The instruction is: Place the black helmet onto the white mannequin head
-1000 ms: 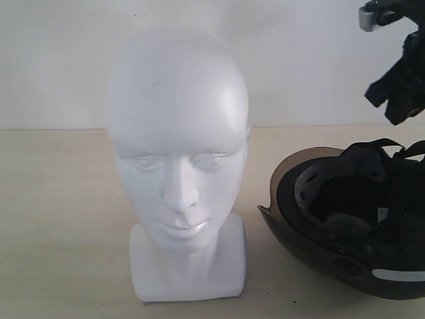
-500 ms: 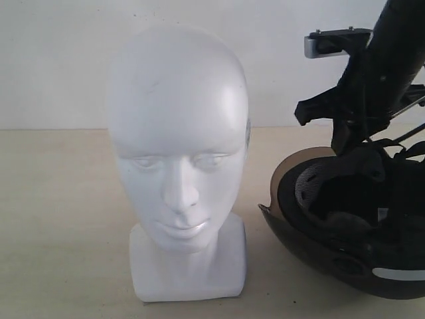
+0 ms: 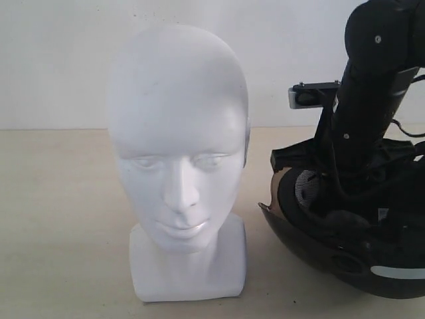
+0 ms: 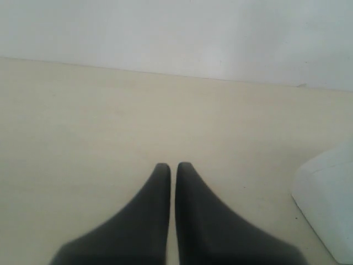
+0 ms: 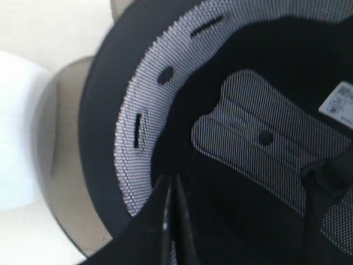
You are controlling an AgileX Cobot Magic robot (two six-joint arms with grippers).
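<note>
Beige counter (image 3: pixel 60 219): white head (image 3: pixel 178 146) upright, black helmet (image 3: pixel 345 256) opening-up just beside it. Both clenched: right claw (image 5: pixel 172 193) inside the helmet, left claw (image 4: pixel 172 168) above the counter.

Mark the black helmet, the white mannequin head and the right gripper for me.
black helmet (image 3: pixel 312 249), exterior view, lower outer shell.
white mannequin head (image 3: pixel 176 126), exterior view, forehead.
right gripper (image 5: pixel 171 182), right wrist view, between its closed fingertips, inside the helmet.
</note>
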